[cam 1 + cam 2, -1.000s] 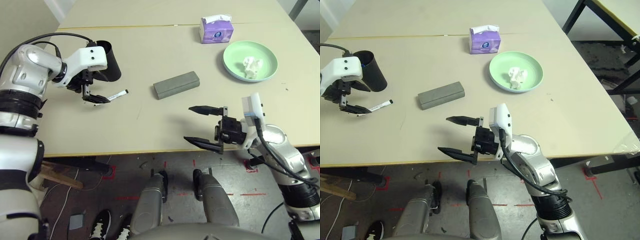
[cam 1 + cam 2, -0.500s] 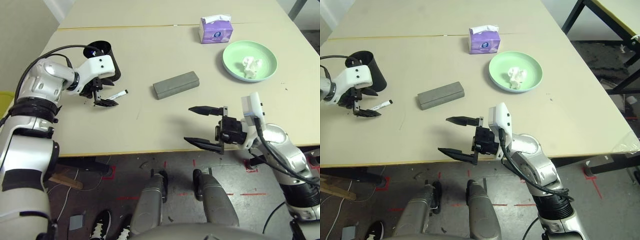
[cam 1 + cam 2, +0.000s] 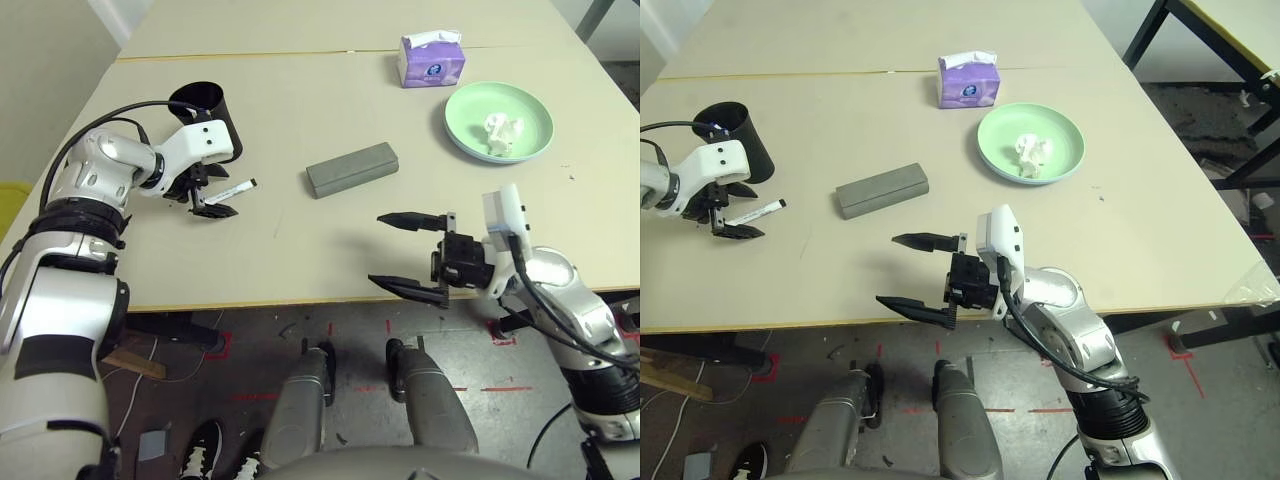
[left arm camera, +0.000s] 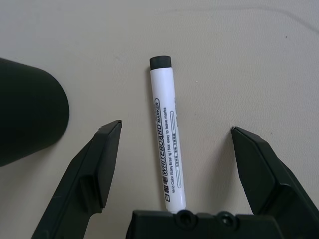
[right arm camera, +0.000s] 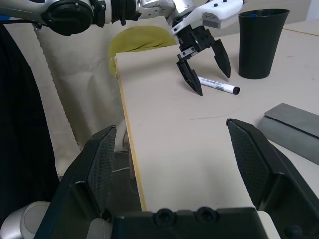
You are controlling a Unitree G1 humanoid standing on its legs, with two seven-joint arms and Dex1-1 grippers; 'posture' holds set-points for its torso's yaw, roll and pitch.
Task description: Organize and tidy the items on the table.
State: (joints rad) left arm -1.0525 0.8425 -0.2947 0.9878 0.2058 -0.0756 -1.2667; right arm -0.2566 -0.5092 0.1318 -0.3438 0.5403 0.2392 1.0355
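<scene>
Now, at middle left, the left gripper (image 3: 212,203) straddles the black-capped marker (image 3: 234,189) on the table (image 3: 330,240), jaws wide and empty; closing off-centre could roll it toward the black cup (image 3: 205,118).

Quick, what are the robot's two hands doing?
Left gripper: open, straddling the slim white black-capped marker, not gripping.
Right gripper: open, holding nothing.

Left arm: reaches out over the table's left side, forearm bent inward.
Left gripper (image 3: 207,200): angled down at the tabletop, fingers spread wide.
Right gripper (image 3: 408,253): at the near edge, level, pointing left, fingers wide apart, empty.
</scene>
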